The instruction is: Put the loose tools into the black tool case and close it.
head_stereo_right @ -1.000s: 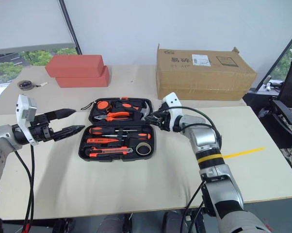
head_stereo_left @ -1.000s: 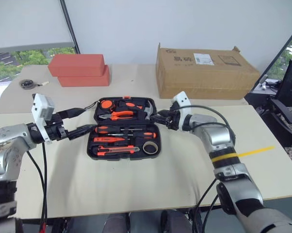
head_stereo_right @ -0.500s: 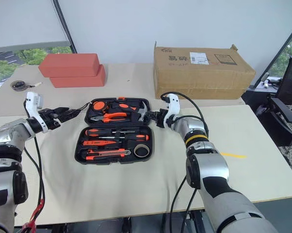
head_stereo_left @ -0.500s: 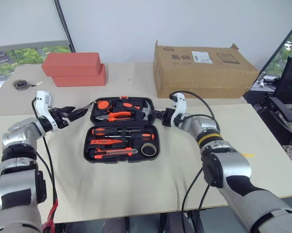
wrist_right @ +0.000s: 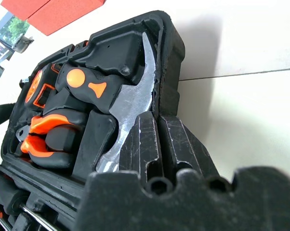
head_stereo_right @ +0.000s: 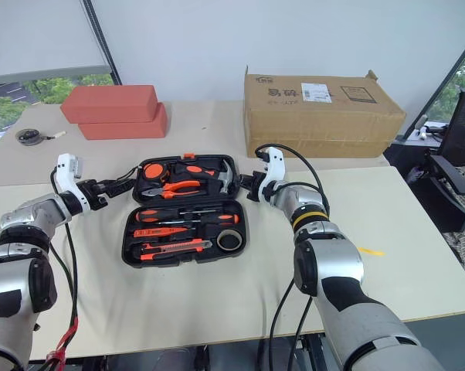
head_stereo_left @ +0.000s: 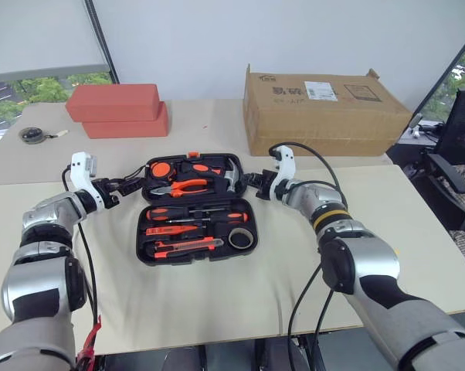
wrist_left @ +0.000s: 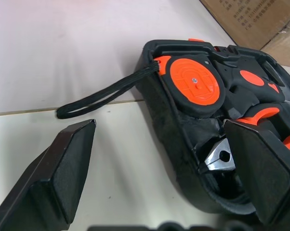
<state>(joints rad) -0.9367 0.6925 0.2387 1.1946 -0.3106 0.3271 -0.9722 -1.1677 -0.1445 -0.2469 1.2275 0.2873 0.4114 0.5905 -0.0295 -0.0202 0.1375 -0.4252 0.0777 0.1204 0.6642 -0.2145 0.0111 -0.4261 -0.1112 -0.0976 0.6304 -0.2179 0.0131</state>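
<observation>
here, the right gripper [head_stereo_right: 248, 186] has its two black fingers [wrist_right: 146, 144] pressed flat together at the right rim of the black tool case [head_stereo_right: 185, 210], just beside the steel hammer [wrist_right: 130, 103] that lies in the far half; whether a sliver of the rim is pinched between them cannot be told; the left gripper [head_stereo_left: 129, 187] stands wide open at the case's left end, one finger [wrist_left: 63, 168] over bare table and the other [wrist_left: 260, 163] over the case wall, holding nothing, with the black cord loop [wrist_left: 99, 94] lying on the table just past them; the case sits open and flat near the middle of the near table [head_stereo_left: 217, 301], its hinge running left to right; in the far half rest the orange-handled pliers [head_stereo_left: 182, 184] beside the hammer and a round orange-faced piece [wrist_left: 195, 84]; in the near half lie two black-and-orange screwdrivers [head_stereo_left: 194, 210], a slim orange screwdriver [head_stereo_left: 171, 229], an orange-black utility knife [head_stereo_left: 188, 247] and a small dark tape ring [head_stereo_left: 240, 237] at the near right corner; further back stand two stacked red boxes [head_stereo_left: 115, 110], a brown cardboard box [head_stereo_left: 325, 112] and a round grey tape measure [head_stereo_left: 32, 134] at the far left.
</observation>
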